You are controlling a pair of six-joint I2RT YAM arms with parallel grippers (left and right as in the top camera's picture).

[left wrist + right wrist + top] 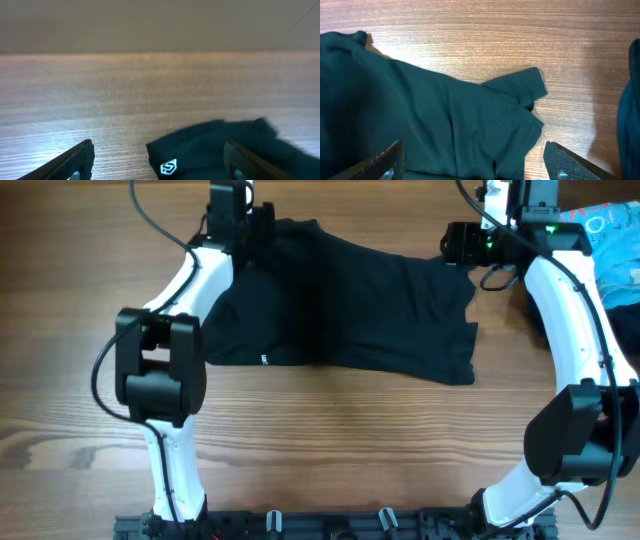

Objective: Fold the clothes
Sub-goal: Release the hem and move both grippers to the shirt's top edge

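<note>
The black T-shirt (350, 305) lies spread across the middle of the wooden table, with a small white mark near its front hem. My left gripper (243, 225) is open at the shirt's far left corner; in the left wrist view (160, 160) a fabric edge with a white logo (168, 167) lies between the fingers. My right gripper (462, 245) is open at the shirt's far right corner; in the right wrist view (472, 162) the shirt (420, 120) and its sleeve (520, 85) lie under the open fingers.
A light-blue garment with lettering (615, 240) lies at the far right edge, with a dark item below it. Bare wooden table (330, 440) spans the front. Arm bases stand along the front edge.
</note>
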